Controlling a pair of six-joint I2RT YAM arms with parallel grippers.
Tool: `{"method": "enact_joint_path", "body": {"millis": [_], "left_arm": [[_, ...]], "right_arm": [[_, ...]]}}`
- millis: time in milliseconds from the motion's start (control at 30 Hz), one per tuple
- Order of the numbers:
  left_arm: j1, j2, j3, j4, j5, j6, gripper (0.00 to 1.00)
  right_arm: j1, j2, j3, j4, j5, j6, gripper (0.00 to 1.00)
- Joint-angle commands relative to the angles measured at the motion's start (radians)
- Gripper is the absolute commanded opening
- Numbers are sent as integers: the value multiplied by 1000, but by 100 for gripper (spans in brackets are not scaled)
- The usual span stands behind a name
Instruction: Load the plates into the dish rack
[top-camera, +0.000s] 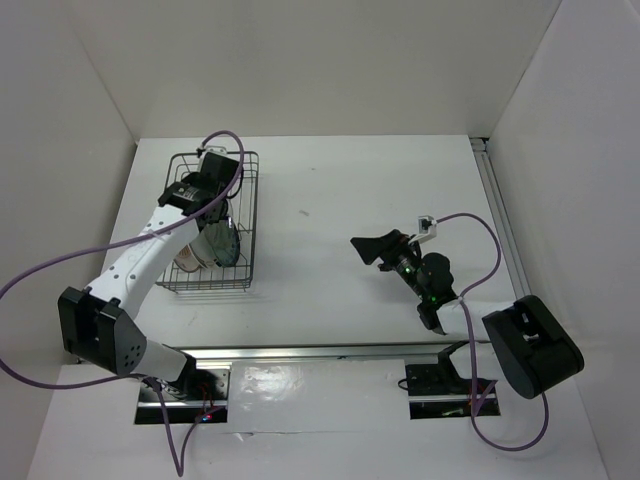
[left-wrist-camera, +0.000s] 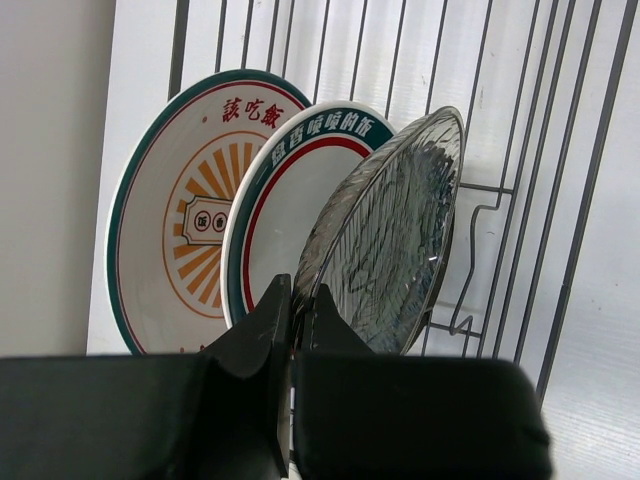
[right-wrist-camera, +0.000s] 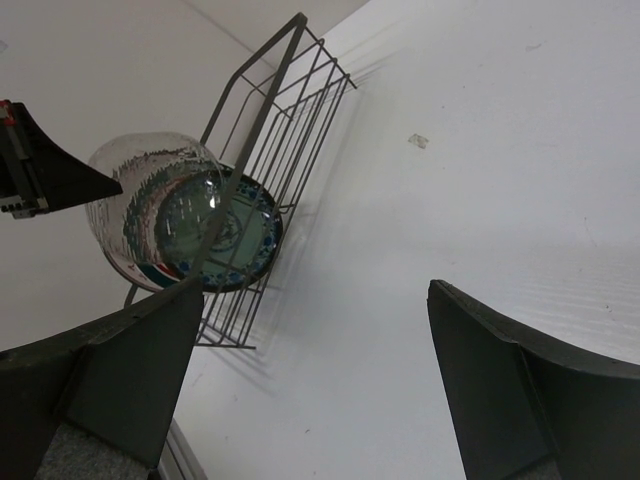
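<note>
surface: white table (top-camera: 330, 190) | resting on it: dish rack (top-camera: 246, 200) (dark wire), left side, nearer the far edge

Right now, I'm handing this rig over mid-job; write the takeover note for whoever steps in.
Left gripper: shut on the rim of the small clear-grey glass plate, held tilted inside the dark wire dish rack.
Right gripper: open, empty, over the table.
Done: white orange-sunburst plate and white plate with green-and-red rim stand on edge in the rack; small teal-patterned plate is in it too.
To do: likely seat the glass plate, release, withdraw.
</note>
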Motion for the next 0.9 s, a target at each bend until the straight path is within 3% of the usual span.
{"method": "enact_joint_path", "body": {"millis": [0,267,400,733,867], "left_arm": [[0,3,26,5,-9,-21,0],[0,12,26,15,29,-21,0],[0,22,26,15,29,-21,7],[0,22,26,25,84,-21,33],[0,-12,17,34,93,-21,54]], "right_arm": [[-7,-3,-11,79,-14,-1,100],[-16,-3,-20,79,-14,8,100],[-16,-3,-20,88,-14,8,100],[-16,-21,-20,66,-14,8,100],[-16,-21,-20,66,-23,8,100]]}}
